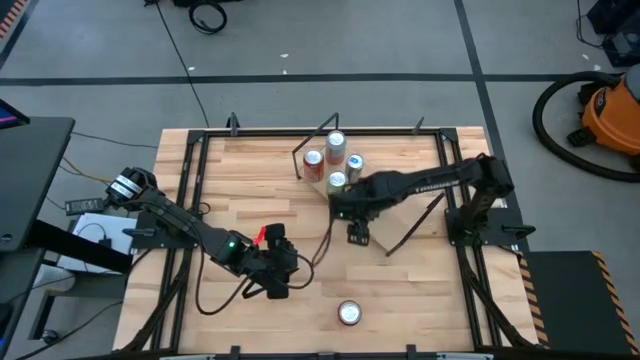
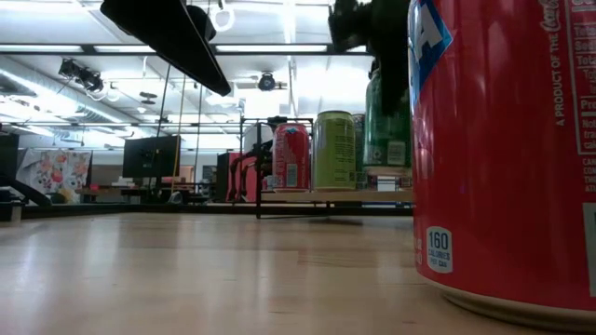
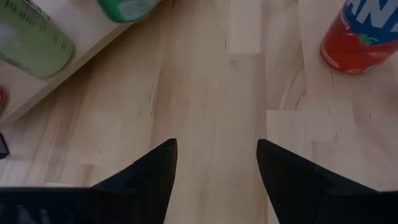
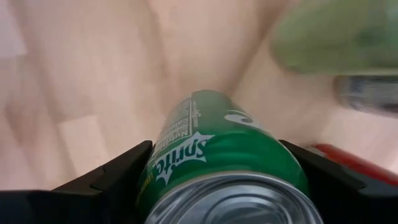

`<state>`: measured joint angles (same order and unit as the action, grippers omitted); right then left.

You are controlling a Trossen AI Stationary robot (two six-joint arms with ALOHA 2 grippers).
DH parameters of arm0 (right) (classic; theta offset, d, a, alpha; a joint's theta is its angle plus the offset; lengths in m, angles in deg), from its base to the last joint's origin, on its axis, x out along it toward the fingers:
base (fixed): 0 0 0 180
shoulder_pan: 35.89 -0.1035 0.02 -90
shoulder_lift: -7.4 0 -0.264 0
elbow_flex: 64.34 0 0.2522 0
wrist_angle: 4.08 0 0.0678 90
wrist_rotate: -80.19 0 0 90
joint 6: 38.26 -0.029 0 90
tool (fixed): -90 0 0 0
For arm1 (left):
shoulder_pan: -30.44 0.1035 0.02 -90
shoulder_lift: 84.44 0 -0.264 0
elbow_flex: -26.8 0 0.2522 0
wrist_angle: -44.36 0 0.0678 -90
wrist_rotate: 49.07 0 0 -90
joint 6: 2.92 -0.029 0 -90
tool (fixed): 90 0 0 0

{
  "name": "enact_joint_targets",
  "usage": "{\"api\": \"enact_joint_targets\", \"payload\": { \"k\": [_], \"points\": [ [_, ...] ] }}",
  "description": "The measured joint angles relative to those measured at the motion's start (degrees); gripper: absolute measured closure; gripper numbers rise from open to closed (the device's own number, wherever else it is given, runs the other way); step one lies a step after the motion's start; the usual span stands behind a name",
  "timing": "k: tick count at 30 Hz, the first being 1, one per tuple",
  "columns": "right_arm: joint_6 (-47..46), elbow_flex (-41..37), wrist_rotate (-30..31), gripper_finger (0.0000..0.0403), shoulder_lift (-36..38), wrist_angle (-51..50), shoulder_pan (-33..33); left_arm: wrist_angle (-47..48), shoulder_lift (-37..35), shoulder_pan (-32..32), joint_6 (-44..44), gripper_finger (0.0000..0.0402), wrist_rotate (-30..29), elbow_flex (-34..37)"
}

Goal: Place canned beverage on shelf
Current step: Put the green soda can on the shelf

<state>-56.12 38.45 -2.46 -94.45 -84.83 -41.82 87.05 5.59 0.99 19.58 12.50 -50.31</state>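
Fingers of the right gripper (image 4: 217, 168) are clamped around a green Sprite can (image 4: 221, 155), carried over the shelf (image 1: 385, 215) just beside the cans (image 1: 333, 160) already standing there. Left gripper (image 3: 214, 165) hovers released, fingers spread above the surface (image 1: 250, 170). At six o'clock, a red can (image 1: 349, 313) stands alone.

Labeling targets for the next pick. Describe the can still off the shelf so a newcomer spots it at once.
Start at the slatted wooden tabletop and go to its near edge, away from the shelf with its cluster of cans. There the red can stands upright alone between the two arms' bases. Unlike the green Sprite can in the right gripper, nothing holds it.
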Motion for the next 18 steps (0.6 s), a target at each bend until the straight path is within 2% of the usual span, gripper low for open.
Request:
{"api": "enact_joint_targets", "payload": {
  "k": [18],
  "points": [
    [-0.09, 0.00, -1.48, 0.0074, -0.15, 0.55, 10.92, -0.87, 0.00, 0.04, 0.93, 0.0170, -0.02, 0.00]
  ]
}}
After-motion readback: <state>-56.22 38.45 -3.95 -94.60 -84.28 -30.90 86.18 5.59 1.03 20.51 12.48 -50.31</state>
